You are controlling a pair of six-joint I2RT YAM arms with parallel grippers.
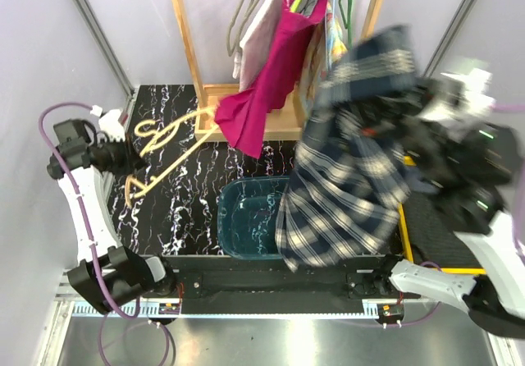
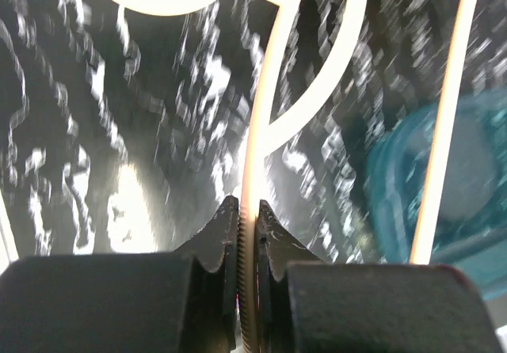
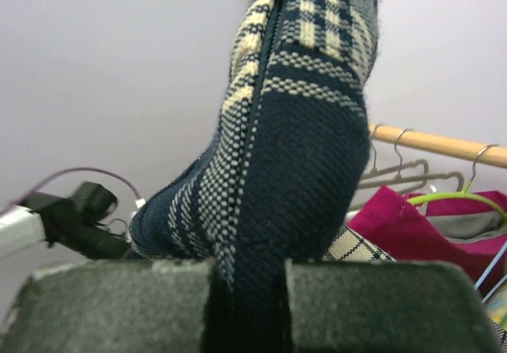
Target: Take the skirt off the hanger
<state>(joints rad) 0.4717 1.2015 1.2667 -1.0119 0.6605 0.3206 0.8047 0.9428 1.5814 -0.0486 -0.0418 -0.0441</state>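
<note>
— Soft, even light from overhead; hardly any shadows on the pale walls [image 1: 49, 46].
— The skirt [image 1: 353, 161] smears at its top in the overhead view.
— Left wrist view is worse: the marble tabletop [image 2: 95, 115] streaks with motion blur, one white glare patch. Right wrist's weave is crisp, rail [image 3: 444, 143] behind soft.

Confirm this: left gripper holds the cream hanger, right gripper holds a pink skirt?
Wrong colour: the right gripper holds the navy plaid skirt, as the right wrist view shows. The left gripper does hold the cream hanger.
</note>
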